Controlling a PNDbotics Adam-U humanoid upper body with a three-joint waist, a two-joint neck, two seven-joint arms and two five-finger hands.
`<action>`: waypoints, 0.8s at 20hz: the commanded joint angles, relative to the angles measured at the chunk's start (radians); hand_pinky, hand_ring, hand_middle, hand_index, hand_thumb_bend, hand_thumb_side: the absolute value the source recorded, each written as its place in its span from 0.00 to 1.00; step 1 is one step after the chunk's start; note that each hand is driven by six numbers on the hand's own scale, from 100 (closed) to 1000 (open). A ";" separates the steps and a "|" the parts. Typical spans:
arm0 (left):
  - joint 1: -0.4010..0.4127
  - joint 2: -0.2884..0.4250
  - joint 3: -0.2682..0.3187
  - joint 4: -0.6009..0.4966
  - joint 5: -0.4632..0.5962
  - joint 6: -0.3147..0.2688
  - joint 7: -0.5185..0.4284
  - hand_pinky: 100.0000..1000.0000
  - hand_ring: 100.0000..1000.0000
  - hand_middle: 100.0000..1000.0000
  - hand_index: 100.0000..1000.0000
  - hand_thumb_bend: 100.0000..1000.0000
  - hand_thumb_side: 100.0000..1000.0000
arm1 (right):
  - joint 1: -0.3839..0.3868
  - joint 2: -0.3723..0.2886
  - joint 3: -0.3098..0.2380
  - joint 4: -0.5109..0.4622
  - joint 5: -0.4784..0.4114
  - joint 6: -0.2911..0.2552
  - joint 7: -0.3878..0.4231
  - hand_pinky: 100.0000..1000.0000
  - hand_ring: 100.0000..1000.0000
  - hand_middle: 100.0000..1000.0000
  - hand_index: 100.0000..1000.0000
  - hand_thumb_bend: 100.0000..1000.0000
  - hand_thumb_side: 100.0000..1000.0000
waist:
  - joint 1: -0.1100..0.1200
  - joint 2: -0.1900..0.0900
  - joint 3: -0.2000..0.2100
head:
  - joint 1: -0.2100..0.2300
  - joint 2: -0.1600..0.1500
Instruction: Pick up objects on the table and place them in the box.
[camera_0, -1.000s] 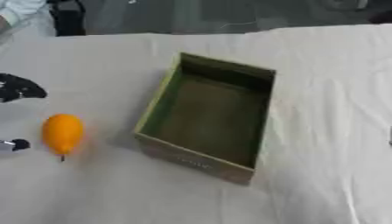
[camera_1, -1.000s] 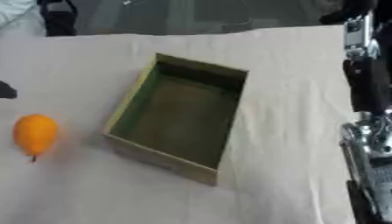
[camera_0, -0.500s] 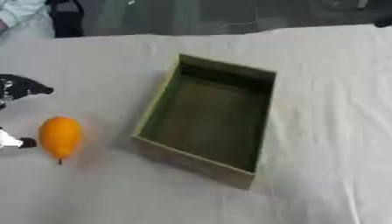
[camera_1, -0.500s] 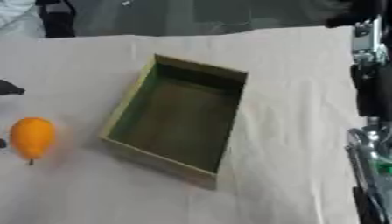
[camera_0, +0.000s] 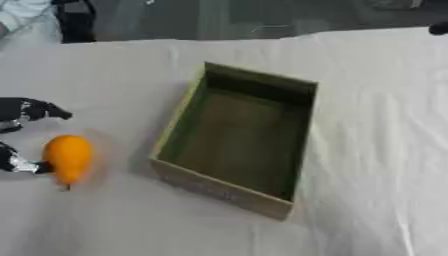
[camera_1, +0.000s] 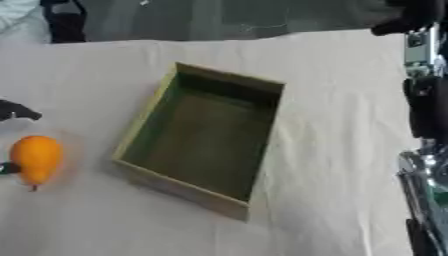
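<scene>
Left hand (camera_0: 24, 111): only partly in frame at the left edge, black fingers with silver-grey joint sections, one dark rounded fingertip showing and a second black-and-silver finger lower down. Right arm (camera_1: 426, 150): runs down the right edge of the right eye view, black housings up top, a bright silver metal section with glossy highlights lower down, dark rounded part at the top corner. No cables or markings readable.
</scene>
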 joint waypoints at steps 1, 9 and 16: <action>-0.012 0.023 0.006 -0.003 0.048 0.000 -0.046 0.84 0.80 0.76 0.95 0.45 0.46 | -0.012 -0.011 -0.001 -0.019 -0.004 0.005 -0.002 0.50 0.82 0.50 0.76 0.19 0.64 | 0.001 -0.017 0.000 | 0.004 -0.010; -0.020 0.016 0.005 -0.019 0.149 0.030 -0.157 0.83 0.77 0.73 0.84 0.33 0.31 | -0.010 -0.011 -0.003 -0.019 -0.002 0.014 -0.013 0.51 0.83 0.50 0.76 0.19 0.64 | -0.001 -0.018 0.000 | 0.008 -0.008; -0.019 0.007 -0.008 -0.044 0.268 0.041 -0.245 0.83 0.74 0.70 0.74 0.20 0.11 | -0.006 -0.010 -0.005 -0.019 0.002 0.026 -0.020 0.51 0.83 0.50 0.76 0.18 0.63 | -0.001 -0.022 0.002 | 0.007 -0.007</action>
